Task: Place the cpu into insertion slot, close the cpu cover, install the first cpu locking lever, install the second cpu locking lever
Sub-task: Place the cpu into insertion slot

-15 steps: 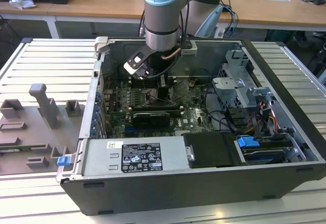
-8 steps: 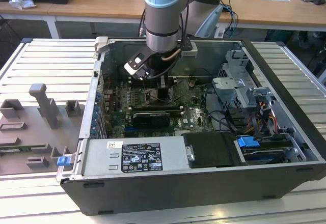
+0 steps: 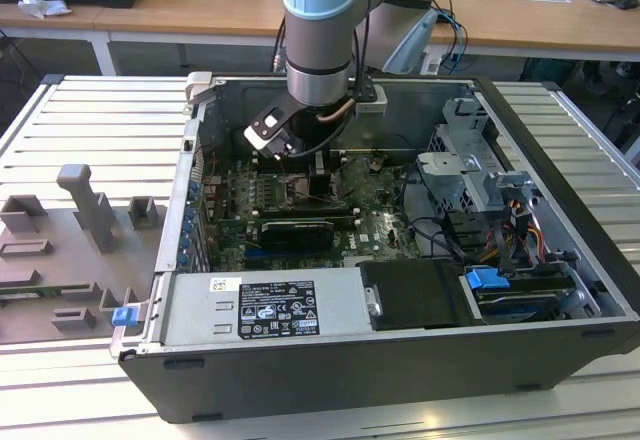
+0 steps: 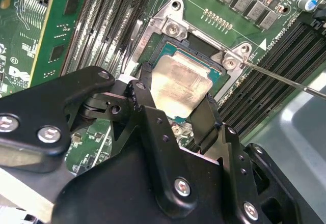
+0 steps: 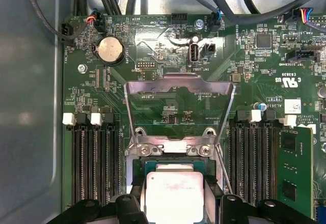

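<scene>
- gripper (image 4: 177,91) has its fingers (image 4: 145,80) pinched on two opposite edges of the cpu (image 4: 183,79)
- chip sits right over the insertion slot (image 4: 202,56); can't tell if it's seated or just above it
- cpu cover (image 5: 178,80) stands flipped up at the slot's hinge edge, out of the way
- imo: keep it flat, square to the slot's rim, and don't push down, since those pins probably bend easily

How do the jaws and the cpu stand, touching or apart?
Touching. In the second wrist view the gripper has its jaws pressed against opposite edges of the cpu, no gap showing.
</scene>
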`<state>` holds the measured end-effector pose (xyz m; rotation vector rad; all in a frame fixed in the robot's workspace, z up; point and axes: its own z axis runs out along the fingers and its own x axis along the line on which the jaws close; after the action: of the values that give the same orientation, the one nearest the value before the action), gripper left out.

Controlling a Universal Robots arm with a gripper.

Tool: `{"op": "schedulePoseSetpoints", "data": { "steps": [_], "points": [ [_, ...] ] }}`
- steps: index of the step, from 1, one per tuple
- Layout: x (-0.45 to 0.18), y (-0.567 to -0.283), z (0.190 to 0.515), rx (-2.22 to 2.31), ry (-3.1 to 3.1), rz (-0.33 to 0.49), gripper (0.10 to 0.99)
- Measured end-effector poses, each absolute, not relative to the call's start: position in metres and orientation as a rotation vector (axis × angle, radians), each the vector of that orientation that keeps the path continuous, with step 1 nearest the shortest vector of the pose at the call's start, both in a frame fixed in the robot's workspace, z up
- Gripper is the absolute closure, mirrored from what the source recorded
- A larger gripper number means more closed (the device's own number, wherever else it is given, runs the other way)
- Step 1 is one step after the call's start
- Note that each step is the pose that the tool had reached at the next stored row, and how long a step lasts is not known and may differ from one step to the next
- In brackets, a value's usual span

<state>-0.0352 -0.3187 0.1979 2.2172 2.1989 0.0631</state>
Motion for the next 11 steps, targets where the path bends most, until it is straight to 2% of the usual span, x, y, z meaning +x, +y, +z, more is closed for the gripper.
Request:
{"op": "schedulePoseSetpoints", "data": {
  "steps": [7,8,11],
  "points": [
    [-0.0352,-0.3186,0.1977,2.217,2.199,0.064,0.533],
    [-0.0352,-0.3186,0.1977,2.217,2.199,0.063,0.471],
    [-0.0351,-0.3186,0.1979,2.217,2.199,0.063,0.471]
  ]
}}
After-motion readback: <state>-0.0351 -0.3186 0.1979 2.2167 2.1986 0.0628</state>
